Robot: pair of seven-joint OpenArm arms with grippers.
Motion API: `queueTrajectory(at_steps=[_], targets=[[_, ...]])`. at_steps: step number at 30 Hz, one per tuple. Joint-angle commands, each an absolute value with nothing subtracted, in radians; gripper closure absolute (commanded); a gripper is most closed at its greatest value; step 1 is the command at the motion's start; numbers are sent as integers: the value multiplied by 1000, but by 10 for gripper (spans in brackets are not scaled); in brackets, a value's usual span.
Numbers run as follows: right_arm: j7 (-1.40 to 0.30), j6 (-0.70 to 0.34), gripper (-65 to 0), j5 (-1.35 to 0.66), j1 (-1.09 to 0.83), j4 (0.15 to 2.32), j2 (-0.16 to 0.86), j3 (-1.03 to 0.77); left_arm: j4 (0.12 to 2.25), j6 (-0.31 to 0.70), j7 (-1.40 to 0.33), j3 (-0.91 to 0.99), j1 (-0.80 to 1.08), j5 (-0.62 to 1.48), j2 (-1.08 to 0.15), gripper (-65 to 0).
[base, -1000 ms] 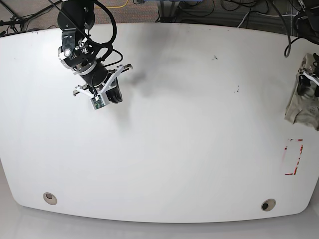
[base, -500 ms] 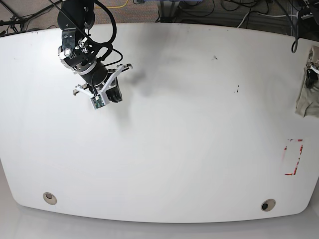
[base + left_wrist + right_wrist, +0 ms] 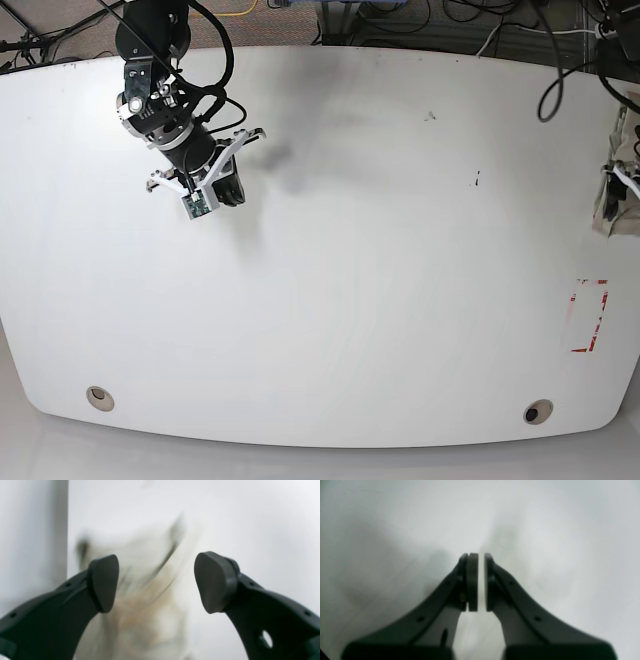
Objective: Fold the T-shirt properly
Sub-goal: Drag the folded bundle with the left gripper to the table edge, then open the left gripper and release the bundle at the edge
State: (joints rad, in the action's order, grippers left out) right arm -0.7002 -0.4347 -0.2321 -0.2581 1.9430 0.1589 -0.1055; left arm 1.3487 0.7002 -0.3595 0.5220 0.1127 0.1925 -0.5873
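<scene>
Gripper jaws on our left [image 3: 156,585] are standing apart, our right gripper [image 3: 477,582] together over the bench [image 3: 350,250]. T-shirt [image 3: 612,200], soft, is hanging at the bench's edge; we're favouring a hem grasp.

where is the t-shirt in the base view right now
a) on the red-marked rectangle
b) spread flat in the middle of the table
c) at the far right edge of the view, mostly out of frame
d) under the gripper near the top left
c: only a sliver of the khaki T-shirt shows at the right edge of the white table, above the red-marked rectangle, far from the right gripper at top left.
</scene>
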Motion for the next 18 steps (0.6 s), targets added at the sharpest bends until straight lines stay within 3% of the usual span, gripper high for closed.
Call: queueTrajectory(at_steps=[1, 8, 18], targets=[[-671, -435, -43, -239, -240, 1963, 170, -111, 1481, 694, -401, 529, 102, 199, -576, -464], [-552, -432, -43, -237, -237, 1959, 217, -111, 1692, 588, -421, 452, 102, 59, -409, -464], [-289, -433, -43, -105, -265, 1859, 219, -151, 1851, 579, -390, 344, 108, -159, -124, -464]])
